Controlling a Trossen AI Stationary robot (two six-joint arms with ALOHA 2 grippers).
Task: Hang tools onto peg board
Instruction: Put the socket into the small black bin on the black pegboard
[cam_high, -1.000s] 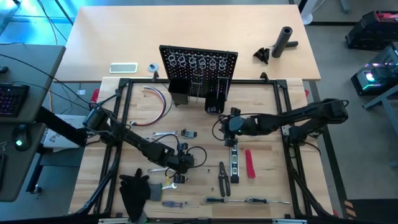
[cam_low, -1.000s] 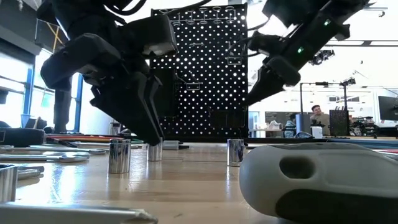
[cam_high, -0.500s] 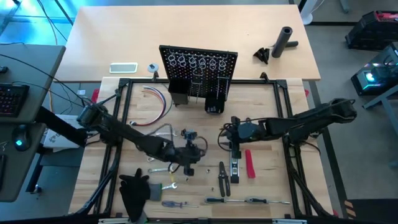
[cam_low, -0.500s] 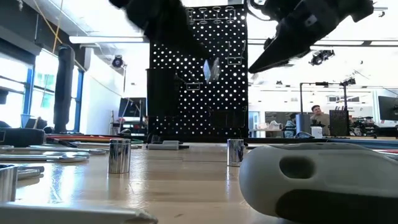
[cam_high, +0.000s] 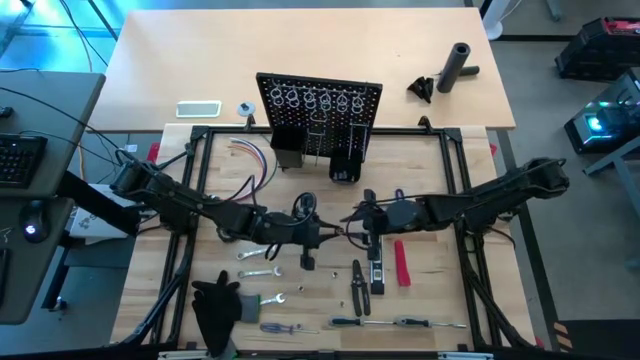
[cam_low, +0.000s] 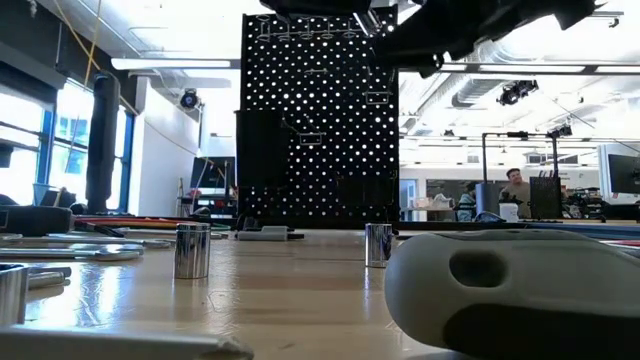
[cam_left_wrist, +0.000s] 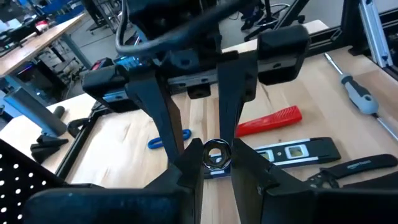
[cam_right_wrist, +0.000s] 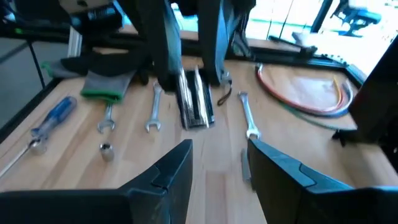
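Mid-frame in the high view, left hand (cam_high: 318, 236) clenched on a small socket (cam_left_wrist: 214, 154), pointing at the released right hand (cam_high: 350, 232) facing it, peg board (cam_high: 320, 103) above both

Both dark arms reach in over the middle, tips facing each other. The left gripper (cam_high: 322, 234) points toward the right side, its jaws closed on a silver socket (cam_left_wrist: 214, 154), gripped by its sides. The right gripper (cam_high: 352, 222) sits just beside it, pointing back toward the left arm, its jaws spread apart and holding nothing.
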